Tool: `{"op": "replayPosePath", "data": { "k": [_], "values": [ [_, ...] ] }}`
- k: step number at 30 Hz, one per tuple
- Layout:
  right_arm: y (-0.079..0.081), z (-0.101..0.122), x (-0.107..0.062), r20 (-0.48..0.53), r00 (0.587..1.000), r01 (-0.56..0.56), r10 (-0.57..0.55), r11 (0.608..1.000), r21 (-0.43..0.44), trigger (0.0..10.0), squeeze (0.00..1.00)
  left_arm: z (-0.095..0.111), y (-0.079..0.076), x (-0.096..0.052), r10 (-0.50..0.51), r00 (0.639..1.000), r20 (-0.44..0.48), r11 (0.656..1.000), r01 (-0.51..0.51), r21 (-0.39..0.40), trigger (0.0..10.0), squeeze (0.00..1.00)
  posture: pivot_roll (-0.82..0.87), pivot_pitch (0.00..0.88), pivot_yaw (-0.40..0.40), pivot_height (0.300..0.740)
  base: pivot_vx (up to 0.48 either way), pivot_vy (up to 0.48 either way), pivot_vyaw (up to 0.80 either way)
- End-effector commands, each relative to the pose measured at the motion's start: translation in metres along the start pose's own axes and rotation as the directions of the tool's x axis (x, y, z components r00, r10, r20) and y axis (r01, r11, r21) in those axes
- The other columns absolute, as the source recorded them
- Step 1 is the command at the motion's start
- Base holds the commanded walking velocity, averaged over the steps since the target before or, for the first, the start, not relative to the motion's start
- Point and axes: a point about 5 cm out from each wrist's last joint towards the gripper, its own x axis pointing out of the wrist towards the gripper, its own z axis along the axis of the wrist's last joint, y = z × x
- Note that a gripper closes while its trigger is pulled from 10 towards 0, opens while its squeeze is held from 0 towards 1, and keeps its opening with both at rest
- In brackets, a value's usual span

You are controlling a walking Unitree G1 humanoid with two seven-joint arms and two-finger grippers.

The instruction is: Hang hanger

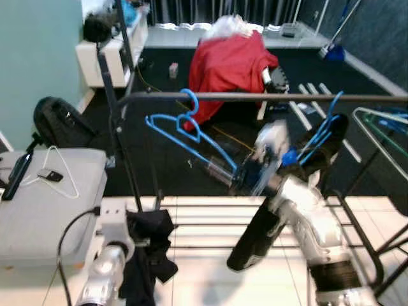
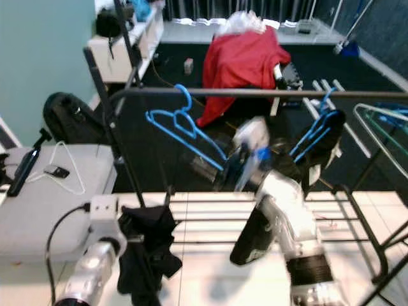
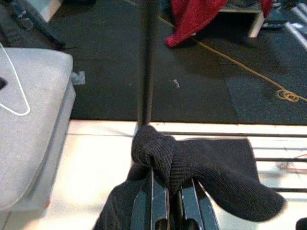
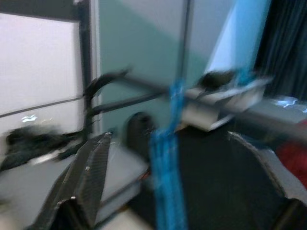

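A blue hanger (image 1: 185, 124) hangs by its hook on the dark rail (image 1: 255, 97), tilted, its lower end reaching down toward the right gripper (image 4: 168, 158). The right wrist view, blurred, shows that gripper's fingers (image 4: 88, 167) spread wide with the hanger's blue bar between them, apparently untouched. The left gripper (image 3: 170, 203) is low beside the rack's upright pole (image 3: 146, 62), its fingers close together, pinching a black cloth (image 3: 201, 165) between them.
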Motion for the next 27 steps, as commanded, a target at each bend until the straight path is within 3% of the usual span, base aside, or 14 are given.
{"op": "replayPosePath", "data": {
  "k": [1, 4, 10, 12, 13, 18, 19, 20, 21, 22, 24, 27],
  "values": [
    [0.001, -0.011, 0.0, -0.05, 0.999, 0.004, -0.005, 1.0, -0.027, 10.0, 1.0, 0.006, -0.006, 0.0, -0.043, 0.999, 0.026, 0.998, 0.042, 0.039, 10.0, 0.0, -0.1, 0.101, -0.037, 0.74, 0.0, 0.0, 0.0],
    [0.0, -0.005, 0.008, -0.072, 0.997, -0.02, 0.016, 0.998, -0.067, 10.0, 1.0, 0.012, -0.013, -0.002, -0.1, 0.994, 0.051, 0.992, 0.096, 0.082, 10.0, 0.0, -0.09, 0.12, -0.041, 0.74, 0.0, 0.0, 0.0],
    [-0.002, 0.0, 0.014, -0.105, 0.993, -0.054, 0.049, 0.997, -0.047, 10.0, 1.0, 0.015, -0.016, -0.011, -0.14, 0.988, 0.066, 0.987, 0.133, 0.093, 10.0, 0.0, -0.08, 0.16, -0.044, 0.74, 0.0, 0.0, 0.0],
    [-0.005, -0.004, 0.016, -0.154, 0.985, -0.077, 0.072, 0.997, -0.024, 10.0, 1.0, 0.017, -0.018, -0.015, -0.158, 0.985, 0.069, 0.984, 0.151, 0.098, 10.0, 0.0, -0.08, 0.172, -0.044, 0.74, 0.0, 0.0, 0.0],
    [-0.008, -0.012, 0.018, -0.222, 0.971, -0.096, 0.088, 0.995, -0.026, 10.0, 1.0, 0.022, -0.02, -0.019, -0.2, 0.977, 0.077, 0.972, 0.188, 0.14, 10.0, 0.0, -0.08, 0.187, -0.043, 0.74, 0.0, 0.0, 0.0],
    [-0.015, -0.017, 0.021, -0.245, 0.967, -0.081, 0.077, 0.997, -0.009, 10.0, 1.0, 0.029, -0.023, -0.025, -0.24, 0.967, 0.087, 0.96, 0.224, 0.167, 10.0, 0.0, -0.08, 0.203, -0.05, 0.74, 0.0, 0.0, 0.0],
    [-0.023, -0.017, 0.026, -0.224, 0.974, -0.035, 0.043, 0.999, 0.041, 10.0, 0.7, 0.037, -0.029, -0.033, -0.315, 0.943, 0.102, 0.934, 0.29, 0.207, 10.0, 0.0, -0.07, 0.226, -0.054, 0.74, 0.0, 0.0, 0.0],
    [-0.023, -0.017, 0.026, -0.224, 0.974, -0.035, 0.043, 0.999, 0.041, 10.0, 0.7, 0.037, -0.029, -0.033, -0.315, 0.943, 0.102, 0.934, 0.29, 0.207, 10.0, 0.0, -0.07, 0.226, -0.054, 0.74, 0.0, 0.0, 0.0],
    [-0.028, -0.017, 0.031, -0.201, 0.979, 0.0, 0.018, 0.996, 0.092, 10.0, 0.0, 0.041, -0.034, -0.04, -0.379, 0.92, 0.105, 0.906, 0.345, 0.245, 10.0, 0.0, -0.07, 0.244, -0.054, 0.74, 0.0, 0.0, 0.0],
    [-0.028, -0.017, 0.031, -0.201, 0.979, 0.0, 0.018, 0.996, 0.092, 10.0, 0.0, 0.041, -0.034, -0.04, -0.379, 0.92, 0.105, 0.906, 0.345, 0.245, 10.0, 0.0, -0.07, 0.244, -0.054, 0.74, 0.0, 0.0, 0.0],
    [-0.034, -0.014, 0.039, -0.172, 0.985, 0.016, 0.008, 0.991, 0.136, 10.0, 0.0, 0.043, -0.04, -0.049, -0.448, 0.889, 0.094, 0.868, 0.407, 0.283, 10.0, 0.0, -0.07, 0.259, -0.054, 0.74, 0.0, 0.0, 0.0],
    [-0.035, -0.012, 0.041, -0.169, 0.986, 0.009, 0.014, 0.99, 0.138, 10.0, 0.0, 0.043, -0.041, -0.051, -0.456, 0.886, 0.088, 0.863, 0.415, 0.288, 10.0, 0.0, -0.07, 0.262, -0.055, 0.74, 0.0, 0.0, 0.0]
  ]
}}
